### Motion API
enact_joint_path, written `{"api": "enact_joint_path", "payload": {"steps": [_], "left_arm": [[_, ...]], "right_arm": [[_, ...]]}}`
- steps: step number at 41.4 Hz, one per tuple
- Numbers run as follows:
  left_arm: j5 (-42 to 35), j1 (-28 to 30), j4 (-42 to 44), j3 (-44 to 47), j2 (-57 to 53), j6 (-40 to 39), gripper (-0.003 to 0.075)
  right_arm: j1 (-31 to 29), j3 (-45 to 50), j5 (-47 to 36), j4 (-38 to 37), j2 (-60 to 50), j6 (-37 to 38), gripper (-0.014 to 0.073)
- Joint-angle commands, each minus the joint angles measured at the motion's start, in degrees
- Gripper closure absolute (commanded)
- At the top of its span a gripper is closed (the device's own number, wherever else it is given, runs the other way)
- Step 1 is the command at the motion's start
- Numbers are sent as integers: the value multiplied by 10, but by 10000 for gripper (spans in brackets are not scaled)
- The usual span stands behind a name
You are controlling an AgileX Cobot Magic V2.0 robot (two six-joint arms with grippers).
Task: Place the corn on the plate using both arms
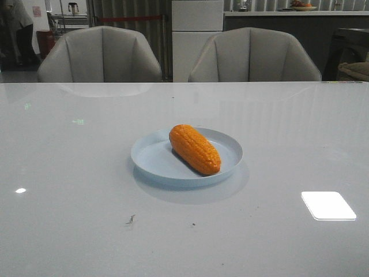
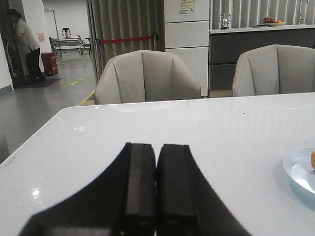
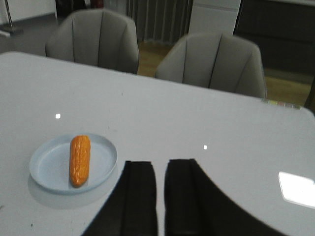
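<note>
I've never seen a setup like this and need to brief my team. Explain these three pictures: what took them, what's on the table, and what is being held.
This is a two-armed robot at a white table. One picture looks forward from the robot over the table. The other two come from cameras on its wrists; the black blocks low in each are that arm's fingers. The left end effector is shut, its fingers pressed together. The right end effector shows a narrow gap, so it is slightly open. Neither holds anything. On the table sits a pale blue plate with an orange corn lying inside it. Behind the table stand two grey chairs.
</note>
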Motion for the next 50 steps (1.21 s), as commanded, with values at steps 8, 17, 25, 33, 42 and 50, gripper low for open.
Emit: {"api": "enact_joint_path", "payload": {"steps": [8, 17, 25, 33, 42, 50], "left_arm": [[-46, 1, -5, 21, -9, -6, 624], [-46, 1, -5, 21, -9, -6, 624], [-46, 1, -5, 21, -9, -6, 624], [-46, 1, -5, 21, -9, -6, 624], [-46, 1, -5, 21, -9, -6, 624], [-46, 1, -5, 21, -9, -6, 624]], "right_arm": [[-5, -14, -81, -30, -47, -1, 536], [-5, 57, -152, -60, -56, -1, 536], [-5, 132, -281, -59, -73, -1, 536], [-18, 181, -353, -56, -73, -1, 536], [-67, 264, -396, -9, -73, -1, 536], [-65, 340, -421, -9, -73, -1, 536]]}}
